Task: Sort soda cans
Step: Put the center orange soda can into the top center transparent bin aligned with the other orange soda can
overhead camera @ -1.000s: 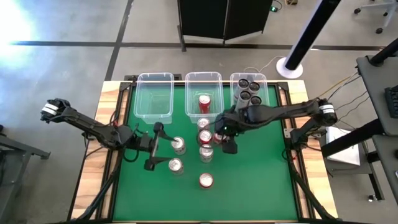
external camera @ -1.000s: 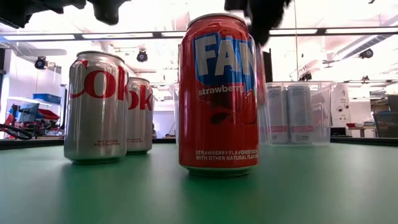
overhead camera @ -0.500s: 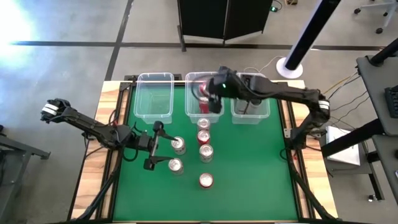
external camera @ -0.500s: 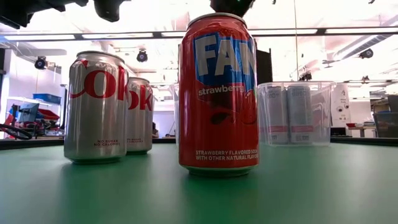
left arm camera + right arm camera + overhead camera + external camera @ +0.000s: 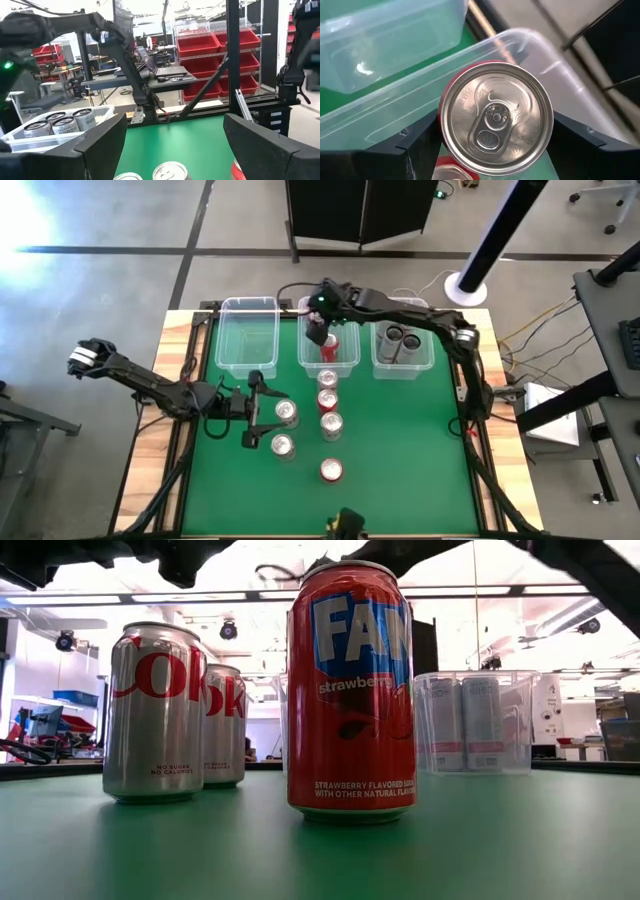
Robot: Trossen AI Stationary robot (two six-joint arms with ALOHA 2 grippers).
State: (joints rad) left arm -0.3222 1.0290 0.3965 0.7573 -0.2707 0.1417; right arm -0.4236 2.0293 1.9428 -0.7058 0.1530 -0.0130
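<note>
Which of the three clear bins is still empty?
The left bin, nearest the left arm's side: nothing shows inside it. The middle bin holds a red can, with the right gripper over it, and the right bin holds dark cans.

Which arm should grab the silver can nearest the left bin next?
Left. Its open end effector sits beside that silver can, while the right end effector is over the middle bin, holding a red can.

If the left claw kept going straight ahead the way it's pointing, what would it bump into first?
Probably the silver can right in front of it. The left gripper is open, and in its wrist view a can top sits between the fingers. How near it is, is hard to tell.
</note>
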